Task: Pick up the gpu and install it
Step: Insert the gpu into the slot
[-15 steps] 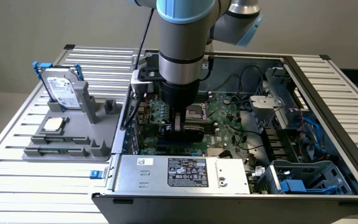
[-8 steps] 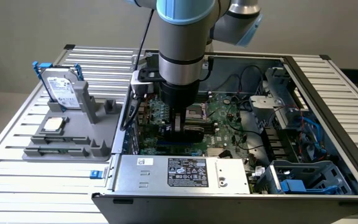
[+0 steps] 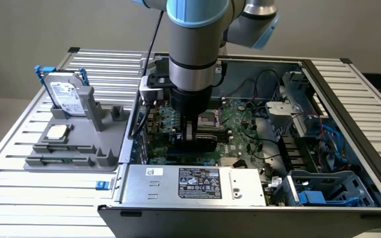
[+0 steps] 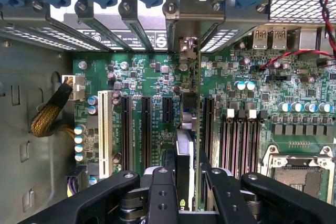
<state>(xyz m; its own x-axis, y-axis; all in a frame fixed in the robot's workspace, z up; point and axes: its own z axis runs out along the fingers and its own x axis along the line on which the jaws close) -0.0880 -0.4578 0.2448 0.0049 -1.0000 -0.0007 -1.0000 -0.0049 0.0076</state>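
fingers (image 4: 160, 187) pinching the gpu (image 4: 185, 148) edge-on | gpu standing upright over the motherboard (image 4: 152, 77) slots, mid-way inside the open computer case (image 3: 243, 218), seating unclear | hard drive (image 3: 65, 94) sitting in the grey stand (image 3: 71, 159) by the bench (image 3: 45, 198) edge on the exterior view's left

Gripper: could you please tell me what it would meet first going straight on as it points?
Probably the motherboard, reached first by the graphics card the gripper holds; depth is unclear.
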